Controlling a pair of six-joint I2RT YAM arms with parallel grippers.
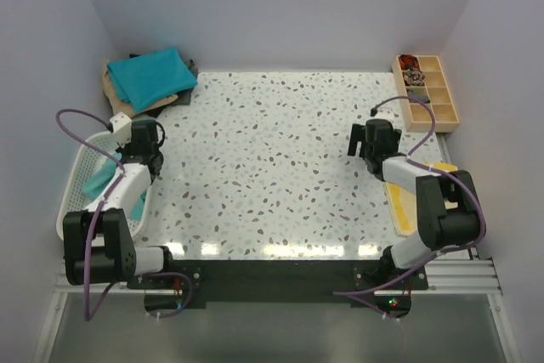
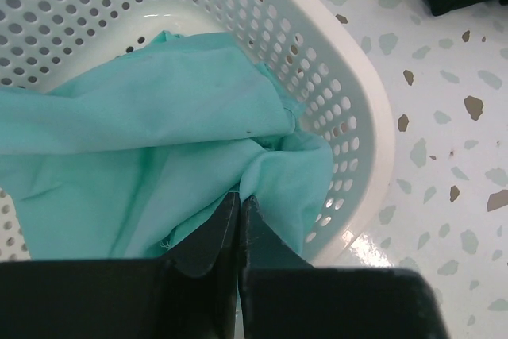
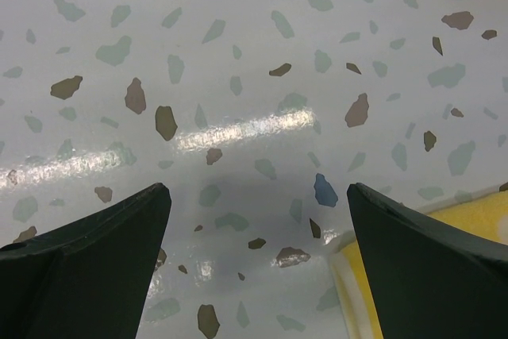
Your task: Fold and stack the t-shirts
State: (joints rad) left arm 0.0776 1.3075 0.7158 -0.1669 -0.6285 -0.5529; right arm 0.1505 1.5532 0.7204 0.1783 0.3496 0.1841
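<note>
Left jaws pinched shut on fold of sea-green t-shirt (image 2: 159, 117), which lies crumpled inside white mesh basket (image 2: 373, 140) at left edge of desk (image 1: 272, 150). Right jaws spread wide, nothing between them, hovering over speckled desk near right side; yellow sheet (image 3: 484, 220) just beside right finger. Teal-blue t-shirt (image 1: 153, 76) folded flat at far-left corner, on top of tan cloth (image 1: 110, 95) and dark cloth (image 1: 181, 98). Wooden divided tray (image 1: 429, 95) at far right.
</note>
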